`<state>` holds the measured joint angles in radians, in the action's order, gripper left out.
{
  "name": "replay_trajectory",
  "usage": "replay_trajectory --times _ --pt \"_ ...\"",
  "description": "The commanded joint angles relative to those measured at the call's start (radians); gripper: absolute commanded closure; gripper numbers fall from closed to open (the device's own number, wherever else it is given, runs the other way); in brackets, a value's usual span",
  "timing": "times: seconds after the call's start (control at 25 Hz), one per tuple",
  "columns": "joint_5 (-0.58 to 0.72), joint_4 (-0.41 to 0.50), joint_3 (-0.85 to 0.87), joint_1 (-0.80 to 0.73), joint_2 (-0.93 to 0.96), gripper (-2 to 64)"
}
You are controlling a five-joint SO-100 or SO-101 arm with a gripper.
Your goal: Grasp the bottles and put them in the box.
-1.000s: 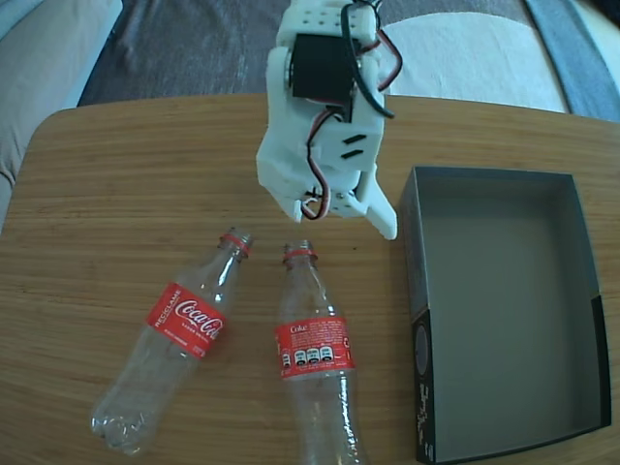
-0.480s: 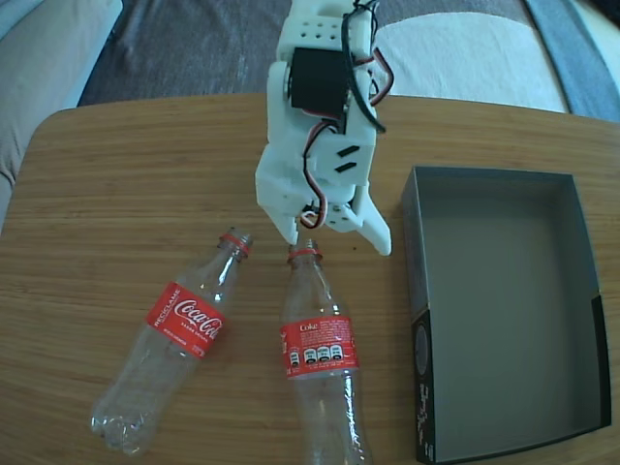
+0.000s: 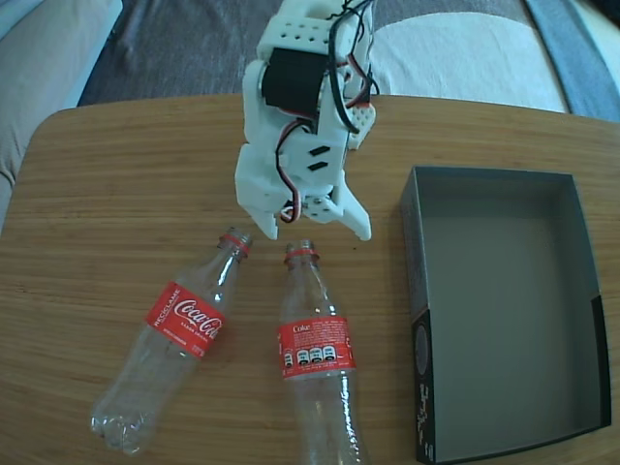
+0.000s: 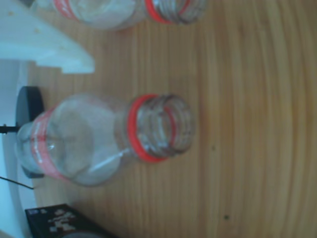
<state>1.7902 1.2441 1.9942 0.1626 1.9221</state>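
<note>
Two clear bottles with red labels lie on the wooden table, necks toward the arm. In the fixed view the left bottle [image 3: 184, 334] lies slanted and the right bottle [image 3: 312, 358] lies nearly straight. My white gripper [image 3: 315, 231] hangs open just above and behind their necks, one fingertip to each side of the right neck, holding nothing. The wrist view shows the right bottle's neck [image 4: 158, 128] at centre, the other bottle's neck [image 4: 168, 9] at the top edge, and one white finger [image 4: 49, 47] at upper left. The black box [image 3: 415, 262] with its grey inside stands to the right, with nothing in it.
The round-cornered wooden table [image 3: 126, 174] has bare room at the left and behind the arm. Grey and white cushions [image 3: 455, 58] lie beyond the far edge. A corner of the box [image 4: 54, 220] shows at the bottom left of the wrist view.
The gripper has moved slightly left, still near the right bottle's neck. It stays open. The bottles and box have barely moved.
</note>
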Motion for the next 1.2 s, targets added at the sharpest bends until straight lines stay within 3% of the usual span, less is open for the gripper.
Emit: replay_trajectory --times 0.0,0.4,0.64,0.92,1.16 --pt "0.011 -0.017 -0.015 -0.002 0.038 9.4" --pt "0.014 -0.298 0.13 -0.014 0.037 9.4" --pt "0.146 -0.319 0.175 0.032 0.037 10.1" --pt "0.213 -0.325 0.184 0.04 0.037 10.1" --pt "0.218 -0.437 0.245 0.025 0.034 10.1"
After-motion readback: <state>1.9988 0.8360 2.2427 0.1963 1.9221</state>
